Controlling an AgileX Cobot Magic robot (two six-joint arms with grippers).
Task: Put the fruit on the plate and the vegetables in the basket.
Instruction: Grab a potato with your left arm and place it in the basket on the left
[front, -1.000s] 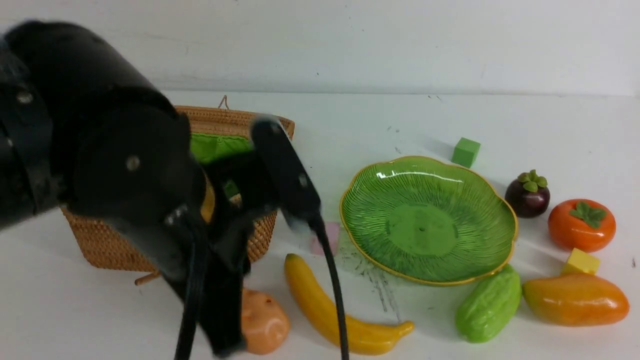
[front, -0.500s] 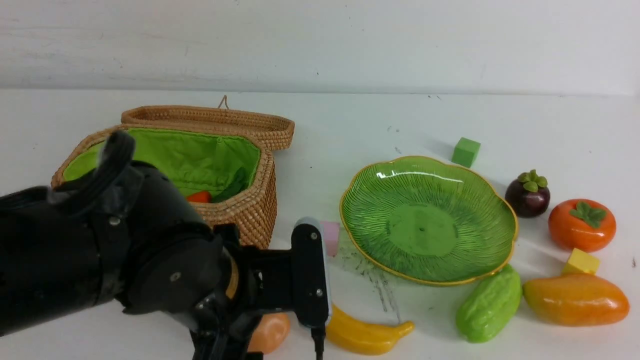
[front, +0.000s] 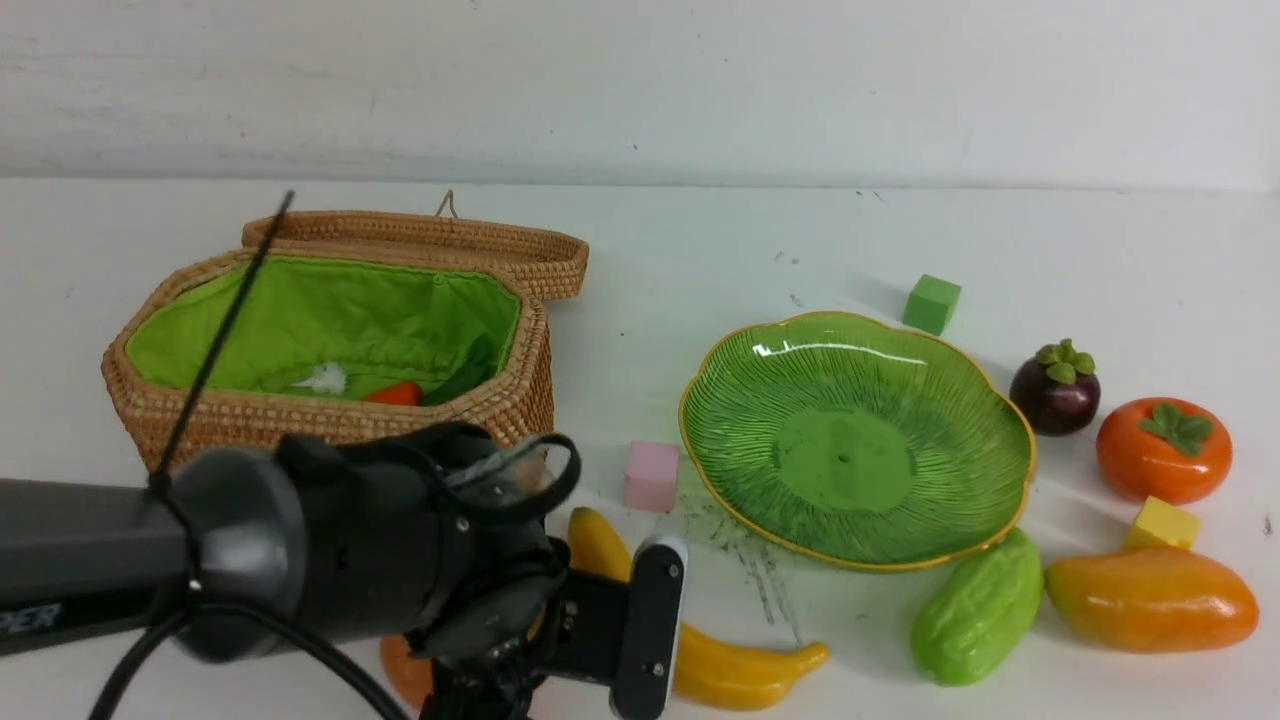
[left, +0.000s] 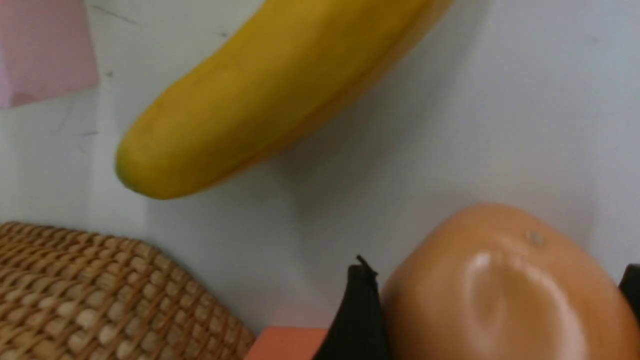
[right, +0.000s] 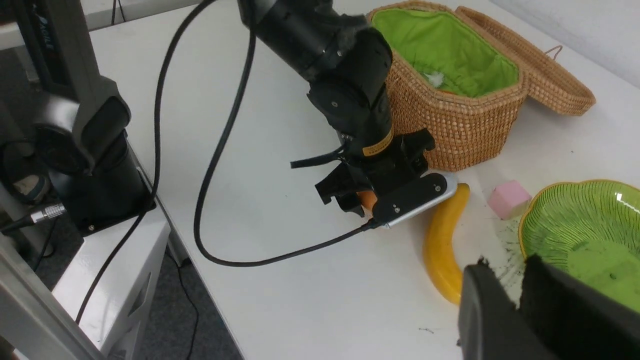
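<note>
A white table with toy food, seen from the robot's side.

At far left the basket (front: 330, 425) stands with its lid thrown back. Inside, against the green lining, lies the pepper (front: 400, 393), along with something dark green and something white.

In front of the basket, at near left, the left arm (front: 250, 560) stretches low across the table, its wrist bent down. The left gripper (right: 362, 200) points down at the table just near of the basket's right corner. Its jaws are spread wide, one finger on each side of the potato (left: 505, 295), which rests on the table. A firm squeeze does not show, so the potato appears to be straddled, not gripped.

Just right of that gripper lies the banana (front: 740, 665), with a pink cube (front: 651, 475) beyond its far end.

At centre right sits the plate (front: 850, 440), with no fruit on it. The gourd (front: 975, 610) lies at its near right edge, well apart from the basket.

At far right, on the table, are the mangosteen (front: 1055, 395), the persimmon (front: 1162, 450) and, nearest, the mango (front: 1150, 598).

The right gripper (right: 510, 272) shows only in its own wrist view. It hangs above the table near the banana and the plate, with its jaws almost together and holding nothing.

By my reckoning, two vegetables and all four fruits remain.
</note>
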